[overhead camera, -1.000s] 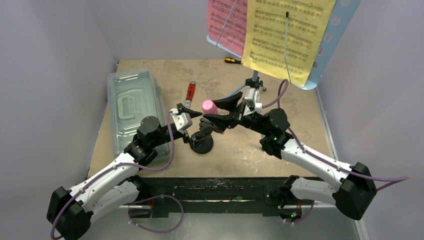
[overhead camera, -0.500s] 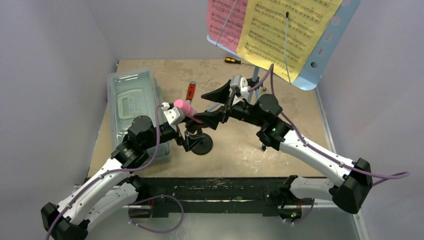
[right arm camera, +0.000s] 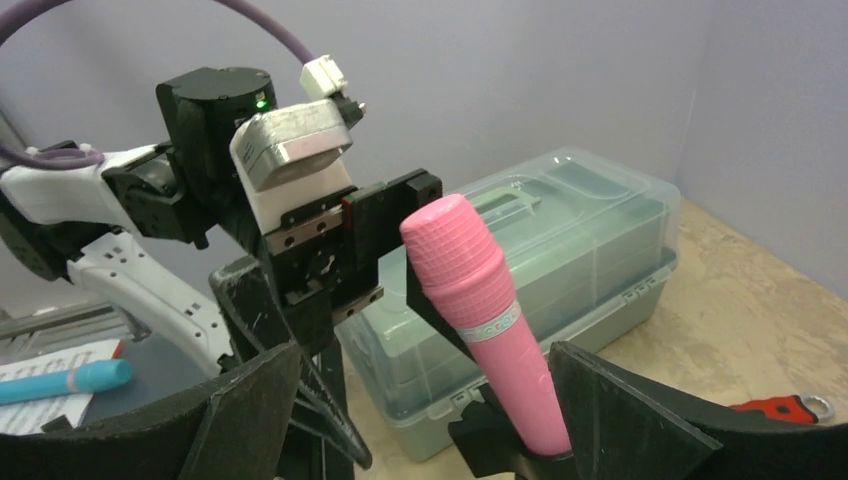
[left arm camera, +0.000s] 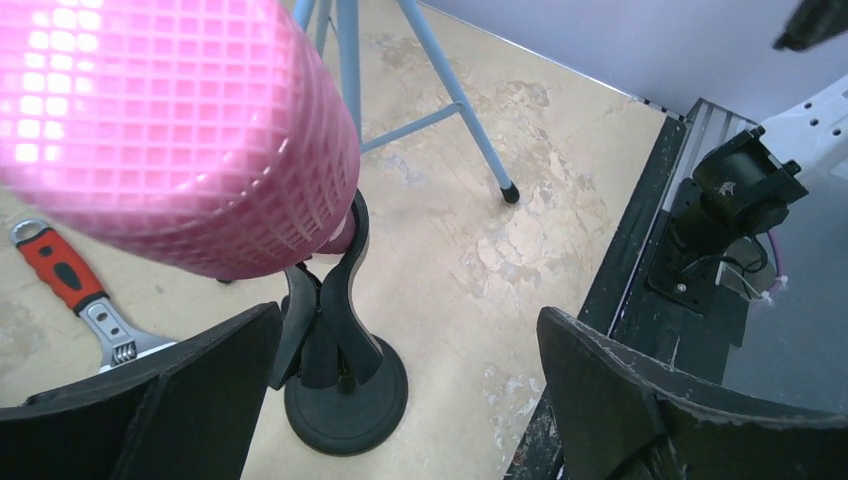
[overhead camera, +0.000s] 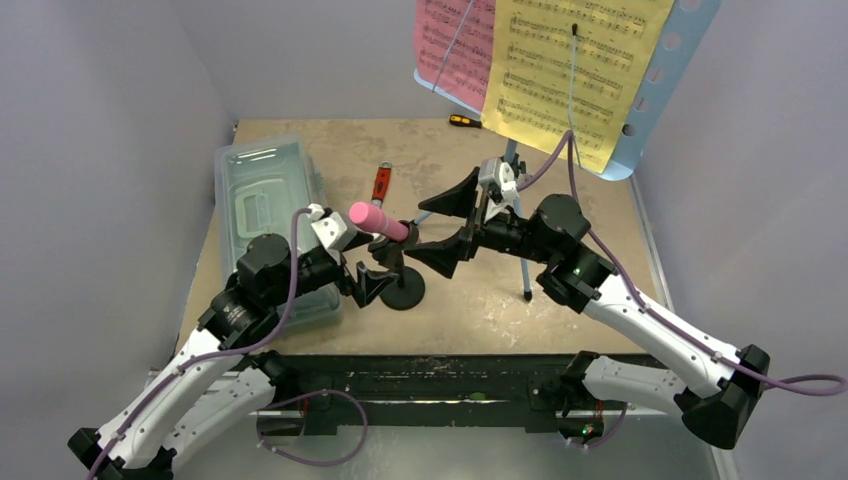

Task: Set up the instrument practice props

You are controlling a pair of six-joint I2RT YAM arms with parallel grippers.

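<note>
Fingers of the left gripper (overhead camera: 364, 260) are spread wide and nothing is held between them. The right gripper (overhead camera: 447, 228) is opened wide as well, with nothing gripped.

Between the two grippers the pink toy microphone (overhead camera: 379, 221) is seated in the clip of the black round-based mic stand (overhead camera: 404, 291). It is tilted, with its mesh head toward the left fingers and just above them. No finger is seen touching it.

Behind the right fingers the light blue music stand (overhead camera: 668, 60) is raised on its tripod, and one tripod leg (overhead camera: 525, 275) comes down just beside the right arm. A pink page (overhead camera: 450, 50) and a yellow page (overhead camera: 570, 70) are placed side by side on it.

Beyond the left fingers a red-handled wrench (overhead camera: 381, 183) lies flat. A clear plastic lidded box (overhead camera: 262, 215) is found close on the outer side of the left arm. A small screwdriver (overhead camera: 463, 121) lies at the far edge.

Bare table (overhead camera: 470, 315) is seen between the mic stand base and the near edge, below both pairs of fingers. Walls (overhead camera: 100, 150) close the table on three sides.
</note>
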